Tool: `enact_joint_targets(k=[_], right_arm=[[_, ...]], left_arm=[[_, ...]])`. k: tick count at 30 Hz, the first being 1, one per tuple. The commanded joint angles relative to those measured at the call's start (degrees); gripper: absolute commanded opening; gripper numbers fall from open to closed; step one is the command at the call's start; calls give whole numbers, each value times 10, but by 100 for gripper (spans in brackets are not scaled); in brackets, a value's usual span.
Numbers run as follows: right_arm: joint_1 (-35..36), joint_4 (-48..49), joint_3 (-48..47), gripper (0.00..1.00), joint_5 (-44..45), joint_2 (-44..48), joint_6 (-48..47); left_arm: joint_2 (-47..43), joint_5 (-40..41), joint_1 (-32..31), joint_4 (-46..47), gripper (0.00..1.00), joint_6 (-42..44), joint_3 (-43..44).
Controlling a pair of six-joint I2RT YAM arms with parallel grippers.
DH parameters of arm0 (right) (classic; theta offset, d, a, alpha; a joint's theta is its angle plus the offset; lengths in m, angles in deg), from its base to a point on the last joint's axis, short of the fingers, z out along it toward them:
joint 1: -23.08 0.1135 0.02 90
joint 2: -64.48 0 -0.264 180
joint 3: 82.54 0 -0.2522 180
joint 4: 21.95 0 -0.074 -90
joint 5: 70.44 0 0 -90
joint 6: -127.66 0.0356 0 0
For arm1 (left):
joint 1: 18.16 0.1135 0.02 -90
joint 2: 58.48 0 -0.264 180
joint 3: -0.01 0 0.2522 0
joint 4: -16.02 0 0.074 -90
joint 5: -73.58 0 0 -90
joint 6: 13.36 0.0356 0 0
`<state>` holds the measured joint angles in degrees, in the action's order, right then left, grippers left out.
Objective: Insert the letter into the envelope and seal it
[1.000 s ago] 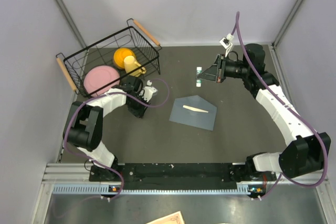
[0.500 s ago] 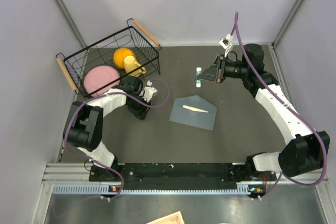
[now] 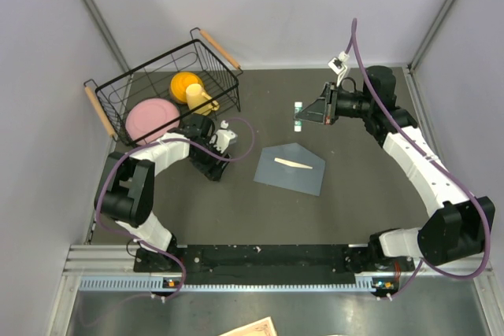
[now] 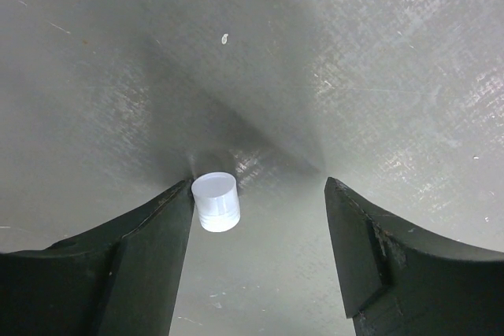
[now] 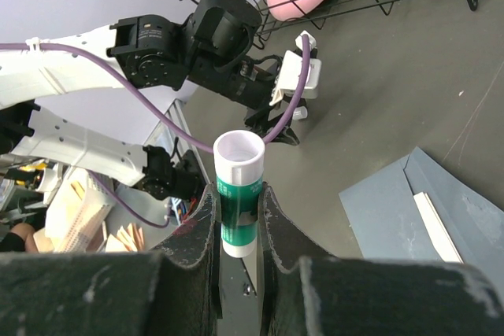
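Note:
The blue-grey envelope (image 3: 290,168) lies flat mid-table with its flap open. Only a thin cream strip of the letter (image 3: 294,164) shows on it. They also show in the right wrist view: the envelope (image 5: 394,202) and the letter strip (image 5: 437,226). My right gripper (image 3: 305,113) is shut on an uncapped white-and-green glue stick (image 5: 239,194), held above the table behind the envelope. My left gripper (image 3: 211,169) is open and low over the table, left of the envelope. A small white cap (image 4: 215,201) stands between its jaws, against the left finger (image 4: 142,257).
A black wire basket (image 3: 118,84) stands at the back left, holding a pink plate (image 3: 150,118) and a yellow cup (image 3: 191,88). The left arm (image 5: 220,45) shows in the right wrist view, in front of the basket.
My left gripper has opened wider, low over the table. The right arm and the glue stick have not moved.

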<state>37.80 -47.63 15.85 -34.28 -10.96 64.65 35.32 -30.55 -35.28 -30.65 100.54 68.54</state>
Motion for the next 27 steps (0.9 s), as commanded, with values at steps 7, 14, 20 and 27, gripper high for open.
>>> enact_joint_targets(k=[7,14,20,27], right_arm=[[-4,9,-11,0,-10,6,-12],[-4,5,-10,0,-13,6,-17],[-4,-31,-17,0,-53,10,-63],[0,-188,-18,0,-176,28,-216]], left_arm=[[12,11,3,12,79,0,7],[6,0,3,6,82,2,14],[-73,-134,4,-19,82,19,40],[-303,-403,15,-51,83,198,40]])
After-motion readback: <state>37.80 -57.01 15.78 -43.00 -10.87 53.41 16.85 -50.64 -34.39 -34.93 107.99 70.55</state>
